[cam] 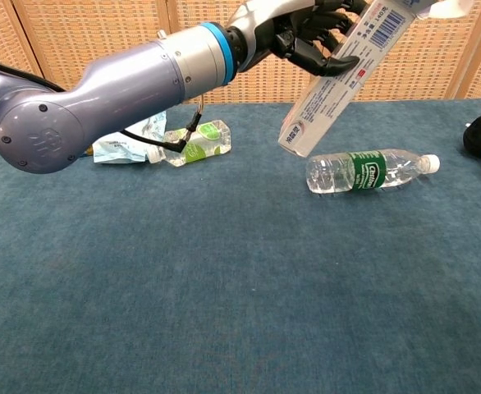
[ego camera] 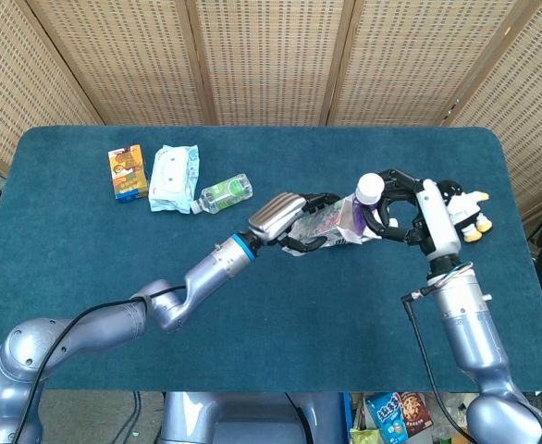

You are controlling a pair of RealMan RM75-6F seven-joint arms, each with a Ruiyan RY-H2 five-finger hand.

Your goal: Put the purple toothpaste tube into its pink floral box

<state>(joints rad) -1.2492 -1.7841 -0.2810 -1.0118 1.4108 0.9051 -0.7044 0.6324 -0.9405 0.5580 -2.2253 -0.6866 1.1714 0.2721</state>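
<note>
Looking at the blue tabletop [ego camera: 86, 277] first: loads of bare cloth, some clutter close to the action. Up in the air over the middle, left robot hand [ego camera: 285, 217] wrapped round the pink floral box [ego camera: 322, 227], holding it tilted, open end raised toward the right, closed end dipping toward the clear water bottle [cam: 368, 170] lying below. Facing it, right robot hand [ego camera: 402, 215] clamped on the purple toothpaste tube [ego camera: 360, 209], white cap end up, lower part apparently already inside the box mouth, though exactly how deep can't be told from here. Chest view crops the top off, so no help on the mouth itself.

Tips for finishing the push, just my read:
- Keep the box dead steady and line the tube up with the box's long axis, otherwise likely to jam on a flap or crumple the card.
- Feed slow, sliding along the tilt rather than straight down.
- Loosen the right-hand grip only once most of the tube sits inside, then nudge the cap end in.
- Mind the squeeze on the box; thin card, probably buckles easily.

Small stuff last: plush penguin [ego camera: 465, 208] just behind the right hand, worth not bumping.
</note>
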